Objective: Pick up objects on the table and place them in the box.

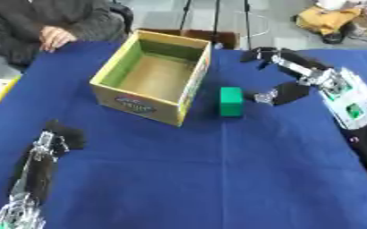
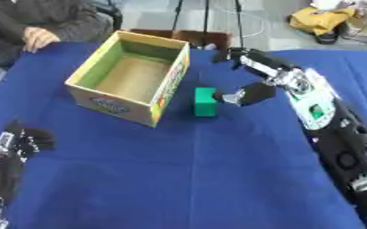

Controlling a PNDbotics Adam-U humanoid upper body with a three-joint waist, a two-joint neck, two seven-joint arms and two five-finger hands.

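One green block [image 1: 231, 101] lies on the blue table [image 1: 218, 179], just to the right of the open cardboard box [image 1: 152, 76] and close to the box's right wall without touching it as far as can be seen. Nothing shows inside the box; its brown floor is bare. From the right of the box, the right hand [image 2: 253, 74] reaches in with its fingers spread wide: the thumb [image 2: 245, 95] points at the block's right side and sits just beside it, though contact cannot be made out, while the fingers [image 2: 230, 54] arch over the cloth beyond the block, near the box's far right corner, holding nothing. Well below and to the left of the box, the left hand [image 1: 55, 138] rests idle near the lower left corner, its fingers partly bent and grasping nothing; whether they are pressed together cannot be told.
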